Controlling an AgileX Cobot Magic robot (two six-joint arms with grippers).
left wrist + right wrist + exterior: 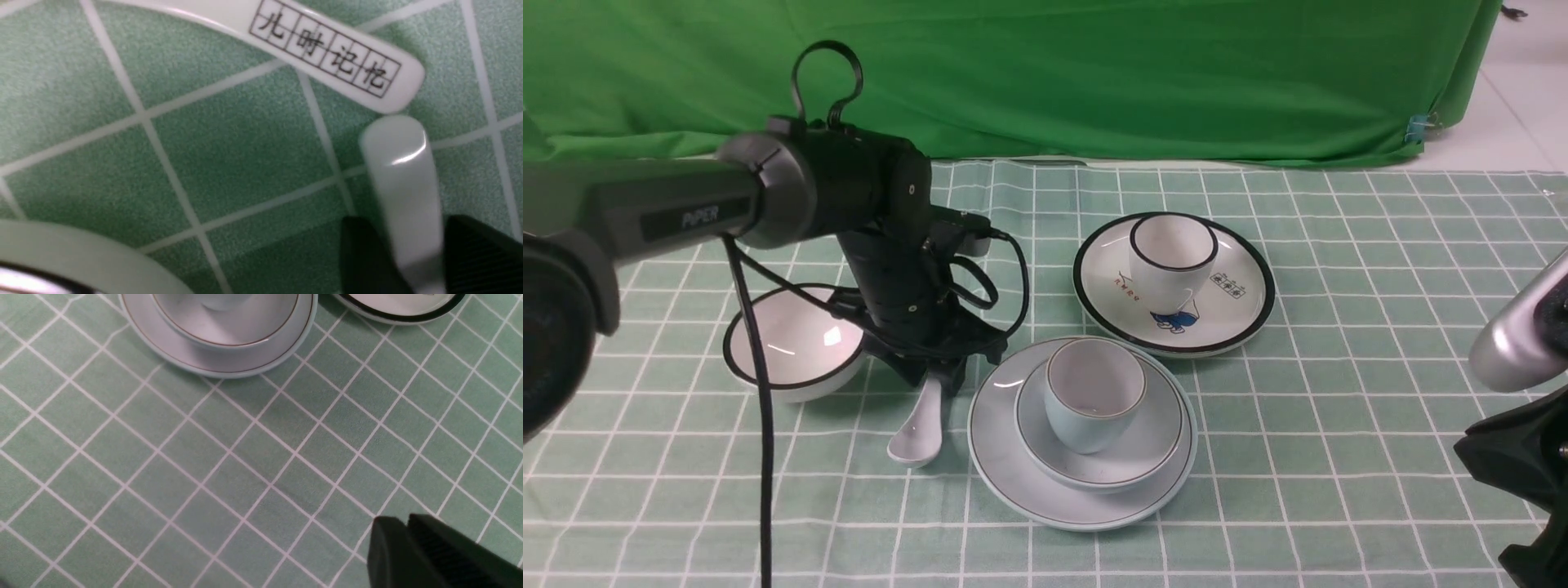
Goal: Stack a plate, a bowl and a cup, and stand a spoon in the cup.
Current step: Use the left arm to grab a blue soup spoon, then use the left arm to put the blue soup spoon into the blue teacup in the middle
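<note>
The green checked cloth (1339, 457) carries everything. On my side of it sits the plain pale blue-grey round plate (995, 445). The pale blue-grey shallow bowl (1156, 441) rests on the plate, and the pale blue handleless cup (1086, 416) stands upright in the bowl. With the stack built, I judge the spoon to be the step in hand.

The plain pale blue-white ceramic soup spoon (915, 441) lies on the cloth just beside the plate's left edge. Its scoop points toward me and its handle runs up under my left gripper (399, 230). My left fingers (359, 257) are narrowed to the handle's width, one on each side, and seem to have it pinched. That corner is blurred, so I will not swear the pads bear. The white spoon with black characters on its handle (327, 49) lies just beside that handle's tip.

My right gripper (398, 524) hangs over bare cloth, apart from the plate, drawn together on nothing.

The next move calls for a short shift toward the back, then setting the spoon down on the cloth behind and left of the plate.
</note>
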